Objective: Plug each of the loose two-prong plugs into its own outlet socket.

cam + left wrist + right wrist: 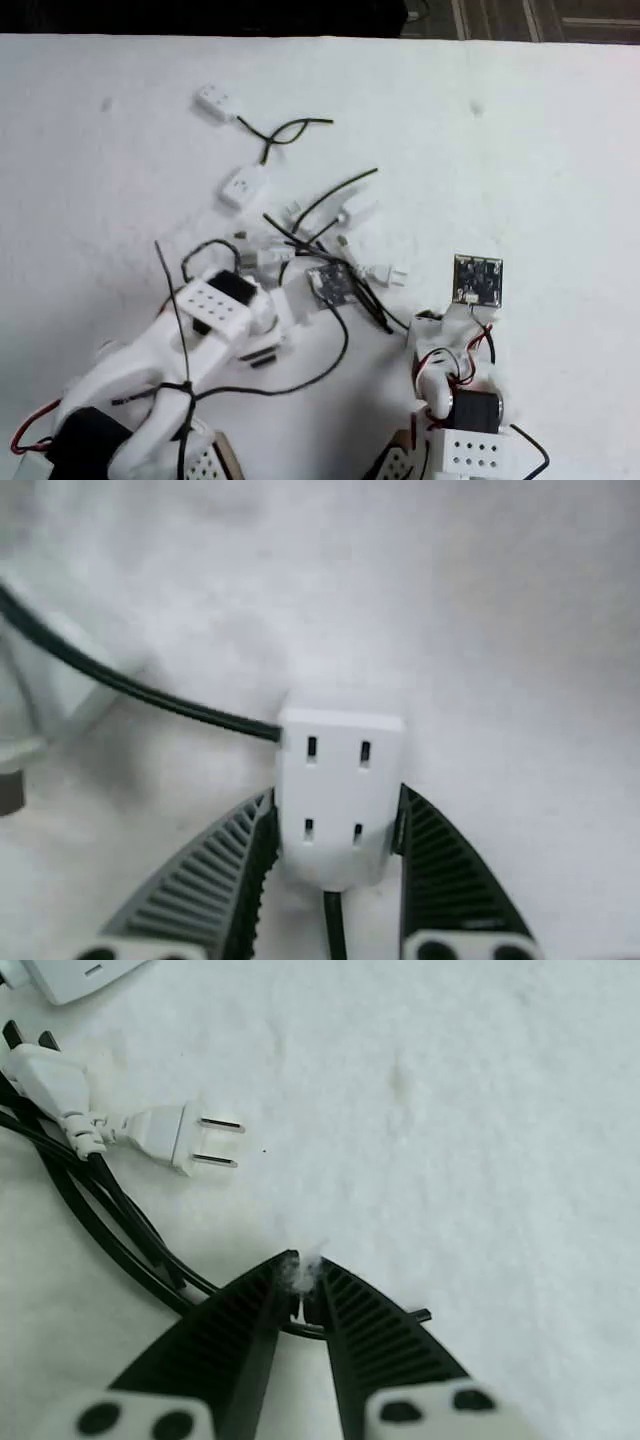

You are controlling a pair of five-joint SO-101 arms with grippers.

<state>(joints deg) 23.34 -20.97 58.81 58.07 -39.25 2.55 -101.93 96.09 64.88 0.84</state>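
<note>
- White plastic socket (338, 780) sits squarely between the left gripper's (335, 802) ribbed fingers (225, 865). The jaws are narrowed onto its two flanks and hold it.
- Its four slots face up out of the grip. Because it is clamped by the sides, the slotted face is left uncovered. I judge that is the reason for the hold: a steadied socket can take a plug without sliding on the table (480, 600).
- A black lead (150, 695) leaves the socket's side just ahead of the jaws, and another runs back out from between the fingers.
- No prongs sit in the held socket's slots.
- The right gripper (301, 1275) has its jaws drawn together tip to tip, with a speck of white fluff at the meeting point. A cable (135, 1225) passes beneath the tips; whether it is pinched cannot be told.
- A plug (165, 1135) lies ahead of those jaws and off to one side, apart from them, flat on the table with both prongs bare.
- Jaws closed like this cannot take the plug. I expect they must open and close on its body behind the prongs.
- From above, a second socket (243, 185) and a third socket (215, 102) lie well beyond both grippers.
</note>
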